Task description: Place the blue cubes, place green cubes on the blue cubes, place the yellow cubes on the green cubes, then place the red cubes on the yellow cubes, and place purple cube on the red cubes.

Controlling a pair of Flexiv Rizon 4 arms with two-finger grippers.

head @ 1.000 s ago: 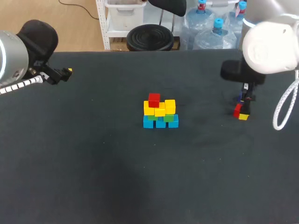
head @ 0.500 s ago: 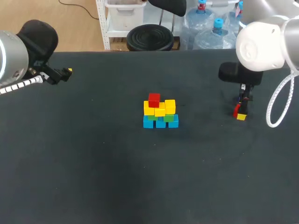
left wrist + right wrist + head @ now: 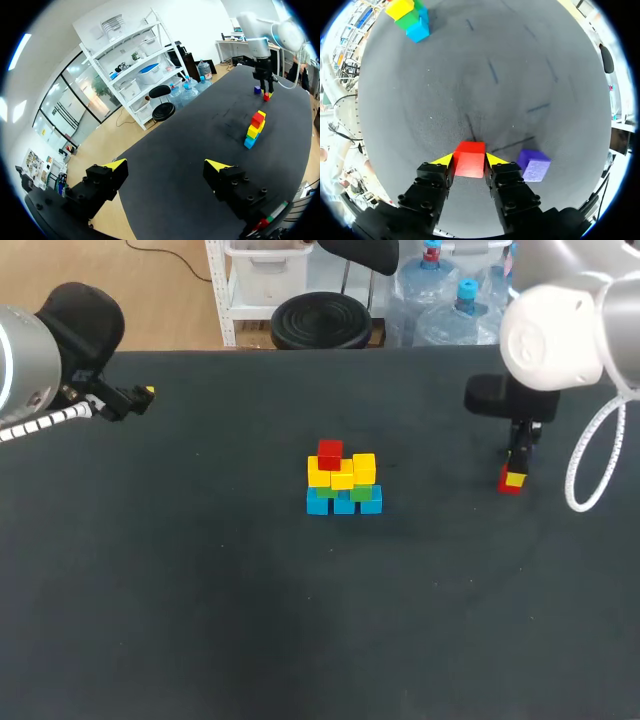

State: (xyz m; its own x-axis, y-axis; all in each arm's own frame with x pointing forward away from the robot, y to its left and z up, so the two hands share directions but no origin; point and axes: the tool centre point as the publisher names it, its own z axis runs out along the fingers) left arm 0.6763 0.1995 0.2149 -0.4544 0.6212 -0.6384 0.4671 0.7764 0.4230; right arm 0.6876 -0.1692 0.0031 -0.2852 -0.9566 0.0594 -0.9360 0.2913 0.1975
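Red tier in hand: right claw point(image 3: 469, 160) clenched on small red cube point(image 3: 469, 167), possibly lifted. Next: carry toward nine o'clock, onto bare yellow cube point(image 3: 364, 467). Left claw point(image 3: 166, 164) released.

Three blue cubes point(image 3: 343, 503) form the stack's bottom row. Green cubes point(image 3: 361, 493) rest on them, with yellow cubes point(image 3: 341, 473) above and one red cube point(image 3: 329, 453) on top. A second red cube point(image 3: 469, 159) sits clamped between the fingers of the right gripper point(image 3: 469, 161), just beside the purple cube point(image 3: 533, 165).
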